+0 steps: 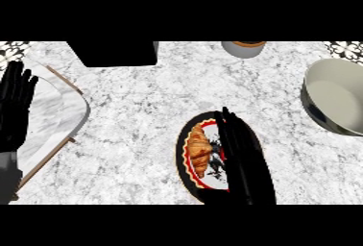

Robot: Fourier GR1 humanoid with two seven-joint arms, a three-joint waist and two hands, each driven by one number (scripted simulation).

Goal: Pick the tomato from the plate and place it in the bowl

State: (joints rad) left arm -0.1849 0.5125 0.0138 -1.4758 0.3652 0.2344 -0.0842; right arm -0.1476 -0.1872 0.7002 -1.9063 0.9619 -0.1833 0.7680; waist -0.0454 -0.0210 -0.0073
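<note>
We are viewing one marble counter (149,110), one tray (67,108), one bowl (340,98), one plate (186,158) bearing a croissant (199,150). The right hand (241,153), fingers straight, is covering the plate; the tomato is hidden. The left hand (16,103) is resting open, left edge.

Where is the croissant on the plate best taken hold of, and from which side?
Grip the croissant across its thick middle, from above: it lies flat on the plate, long axis pointing away, ends tapering. The open right hand is at its right.
</note>
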